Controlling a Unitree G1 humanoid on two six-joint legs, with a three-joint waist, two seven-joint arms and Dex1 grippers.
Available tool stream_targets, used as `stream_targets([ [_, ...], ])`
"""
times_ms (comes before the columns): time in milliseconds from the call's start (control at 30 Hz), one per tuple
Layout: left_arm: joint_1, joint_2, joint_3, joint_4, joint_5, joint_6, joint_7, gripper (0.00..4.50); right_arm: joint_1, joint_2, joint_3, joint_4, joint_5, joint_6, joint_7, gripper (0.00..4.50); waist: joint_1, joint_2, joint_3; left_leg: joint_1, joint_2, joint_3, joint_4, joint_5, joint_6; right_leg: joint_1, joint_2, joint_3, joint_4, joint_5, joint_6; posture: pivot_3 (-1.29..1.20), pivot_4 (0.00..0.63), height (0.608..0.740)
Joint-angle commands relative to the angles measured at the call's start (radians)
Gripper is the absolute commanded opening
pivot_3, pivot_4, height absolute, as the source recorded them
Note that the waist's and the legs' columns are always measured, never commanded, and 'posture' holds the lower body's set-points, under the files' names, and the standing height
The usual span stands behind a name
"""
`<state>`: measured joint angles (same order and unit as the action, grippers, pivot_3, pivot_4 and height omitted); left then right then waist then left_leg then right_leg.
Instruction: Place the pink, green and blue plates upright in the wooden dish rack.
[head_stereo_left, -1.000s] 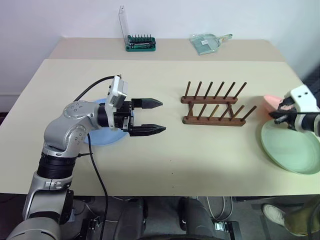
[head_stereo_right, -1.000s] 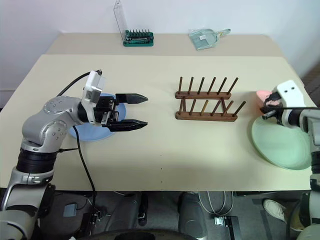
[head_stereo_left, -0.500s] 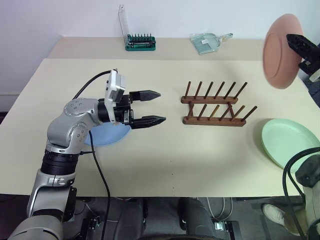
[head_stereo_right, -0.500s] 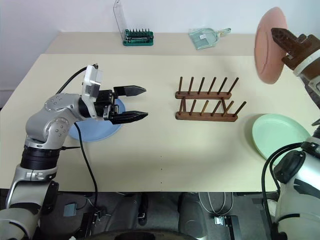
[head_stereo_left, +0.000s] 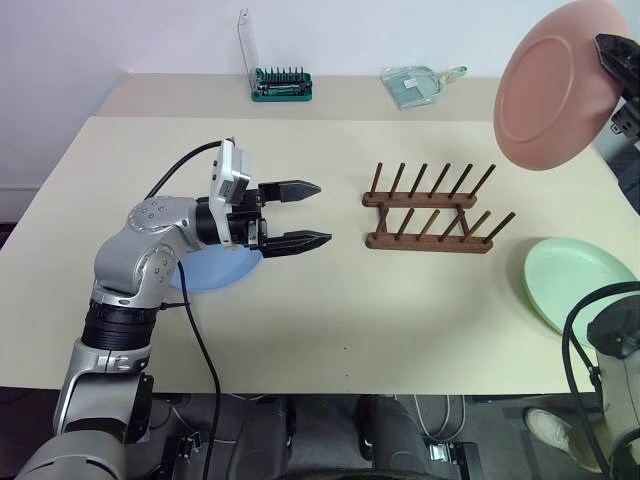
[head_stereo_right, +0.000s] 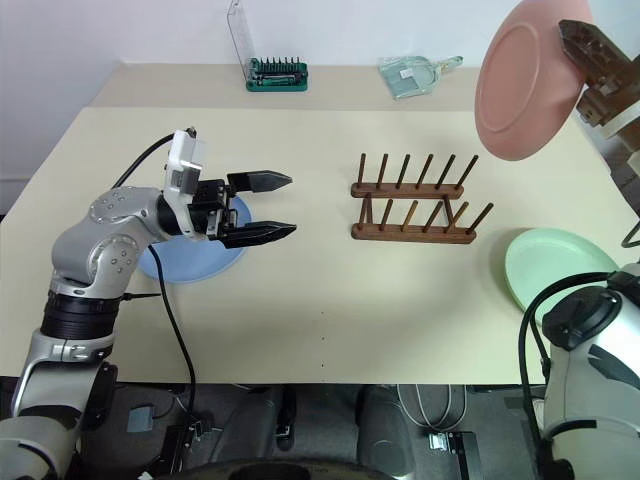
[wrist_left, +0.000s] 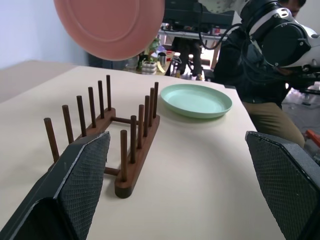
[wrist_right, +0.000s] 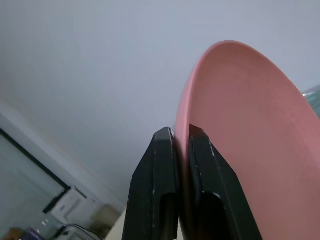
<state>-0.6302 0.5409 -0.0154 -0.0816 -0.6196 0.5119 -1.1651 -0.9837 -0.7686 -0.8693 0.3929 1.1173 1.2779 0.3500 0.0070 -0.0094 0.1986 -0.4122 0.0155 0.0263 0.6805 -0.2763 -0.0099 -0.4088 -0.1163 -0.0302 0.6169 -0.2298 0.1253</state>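
Left eye view showed the right gripper (head_stereo_left: 612, 52) clamped on the rim of the pink plate (head_stereo_left: 550, 85), which had risen from behind the green plate (head_stereo_left: 583, 290) and tilted up, high above the empty dish rack (head_stereo_left: 432, 210). The left gripper (head_stereo_left: 305, 214) hovered spread wide over the blue plate (head_stereo_left: 205, 275). Slotting comes next

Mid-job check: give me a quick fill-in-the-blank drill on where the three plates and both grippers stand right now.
1. The right gripper is shut on the rim of the ____ plate, held in the air.
2. The green plate lies flat on the ____.
3. The wooden dish rack holds ____ plates.
4. The left gripper, near the blue plate, is ____.

Missing words: pink; table; no; open
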Motion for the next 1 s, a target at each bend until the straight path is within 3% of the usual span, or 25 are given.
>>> stream_targets([
  [33, -0.006, 0.004, 0.013, -0.017, -0.005, -0.014, -0.003, 4.50, 0.017, 0.014, -0.065, -0.077, 0.111, 0.032, -0.078, 0.05, 0.001, 0.000, 0.000, 0.000, 0.000, 0.000, 0.000, 0.000, 0.000, 0.000, 0.000, 0.000, 0.000, 0.000, 0.000, 0.00, 0.150, 0.740],
  [433, -0.008, 0.006, 0.007, -0.008, 0.003, -0.028, -0.021, 4.50, 0.202, 0.062, -0.079, -0.213, 0.363, 0.008, -0.252, 0.05, 0.002, 0.000, 0.000, 0.000, 0.000, 0.000, 0.000, 0.000, 0.000, 0.000, 0.000, 0.000, 0.000, 0.000, 0.000, 0.00, 0.150, 0.740],
  [767, -0.018, 0.007, 0.023, 0.024, 0.036, -0.131, -0.035, 4.50, 0.337, 0.069, -0.027, -0.242, 0.484, -0.078, -0.293, 0.05, 0.002, 0.000, 0.000, 0.000, 0.000, 0.000, 0.000, 0.000, 0.000, 0.000, 0.000, 0.000, 0.000, 0.000, 0.000, 0.00, 0.150, 0.740],
  [1000, -0.021, 0.014, 0.011, 0.050, 0.060, -0.184, -0.060, 4.50, 0.410, 0.065, 0.020, -0.229, 0.481, -0.134, -0.262, 0.05, 0.003, 0.000, 0.000, 0.000, 0.000, 0.000, 0.000, 0.000, 0.000, 0.000, 0.000, 0.000, 0.000, 0.000, 0.000, 0.00, 0.150, 0.740],
])
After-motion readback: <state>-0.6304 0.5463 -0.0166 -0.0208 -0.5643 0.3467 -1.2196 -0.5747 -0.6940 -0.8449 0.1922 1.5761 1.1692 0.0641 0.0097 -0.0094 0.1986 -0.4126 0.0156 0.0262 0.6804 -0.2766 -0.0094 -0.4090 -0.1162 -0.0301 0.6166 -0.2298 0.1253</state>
